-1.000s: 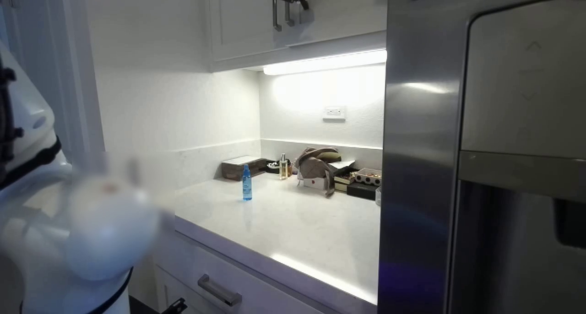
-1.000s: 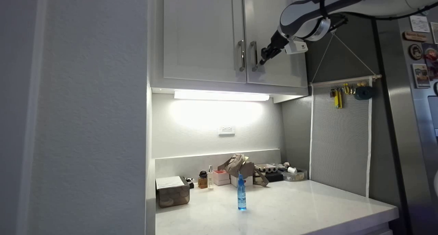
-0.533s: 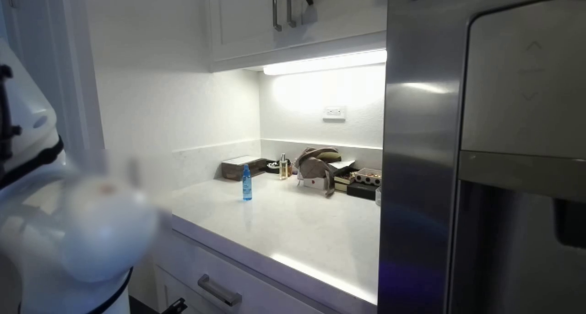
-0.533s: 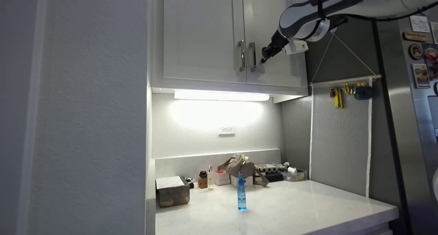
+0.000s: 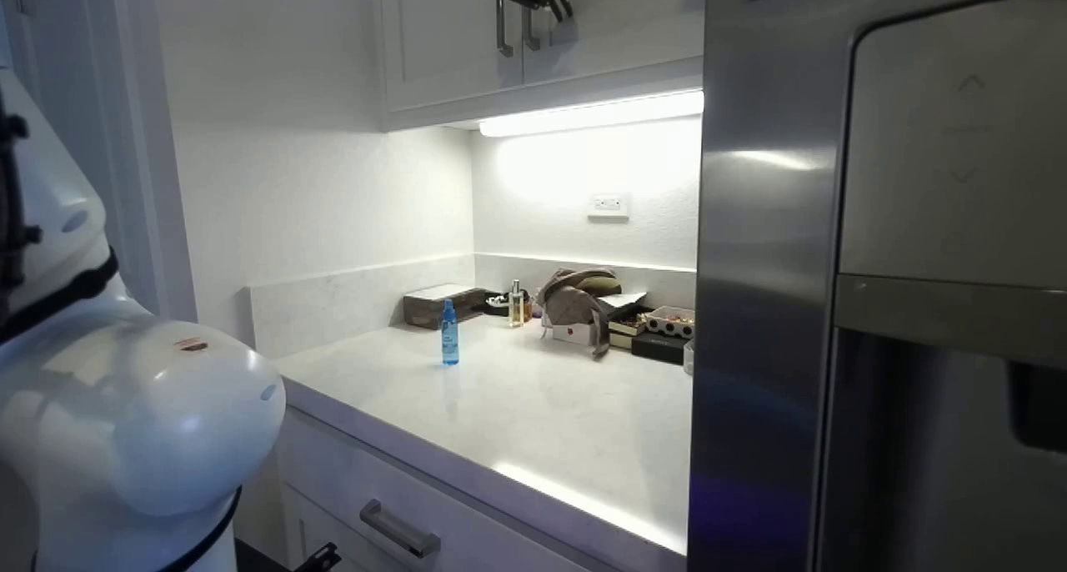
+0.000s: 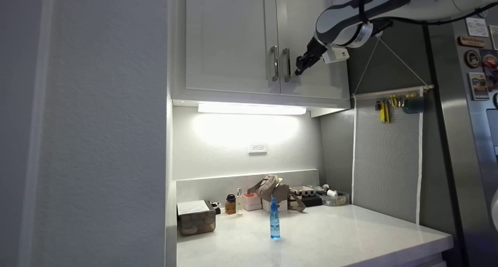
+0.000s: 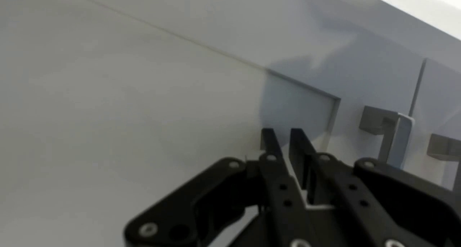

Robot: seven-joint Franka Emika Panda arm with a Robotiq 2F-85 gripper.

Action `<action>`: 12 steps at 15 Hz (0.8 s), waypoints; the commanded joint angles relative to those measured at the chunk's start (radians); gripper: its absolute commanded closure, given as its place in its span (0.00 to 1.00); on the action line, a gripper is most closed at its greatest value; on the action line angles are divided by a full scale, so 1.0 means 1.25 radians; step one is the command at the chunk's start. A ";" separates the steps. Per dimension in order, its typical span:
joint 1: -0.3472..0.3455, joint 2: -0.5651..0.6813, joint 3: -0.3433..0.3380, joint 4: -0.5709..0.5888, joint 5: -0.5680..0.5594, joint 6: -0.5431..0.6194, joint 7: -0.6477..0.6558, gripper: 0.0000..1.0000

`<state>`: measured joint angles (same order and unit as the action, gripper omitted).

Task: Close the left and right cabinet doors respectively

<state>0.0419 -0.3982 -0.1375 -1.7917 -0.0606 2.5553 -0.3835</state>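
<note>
The left cabinet door and right cabinet door hang side by side above the counter. Both look flush with the cabinet in both exterior views, with a thin line between them. The right door fills most of the wrist view; a strip of the left door shows at its right edge. My gripper is in front of the right door, beside its bar handle. In the wrist view my fingertips stand slightly apart with nothing between them. I cannot tell whether they touch the door.
The left door's bar handle stands close beside the right one. A light strip runs under the cabinet. A blue spray bottle and several boxes stand on the counter. A steel fridge is at the right.
The right door's handle has shifted slightly toward the cabinet and its lower edge now lines up with the left door. My gripper has moved slightly, and its fingers look a little more apart.
</note>
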 commanded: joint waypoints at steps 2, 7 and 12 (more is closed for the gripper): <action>-0.035 -0.038 0.058 0.004 -0.054 -0.166 0.064 0.43; -0.034 -0.086 0.109 0.052 -0.071 -0.490 0.124 0.07; -0.019 -0.086 0.104 0.152 -0.049 -0.740 0.138 0.00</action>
<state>0.0185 -0.5303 -0.0061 -1.6886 -0.1353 1.7622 -0.2357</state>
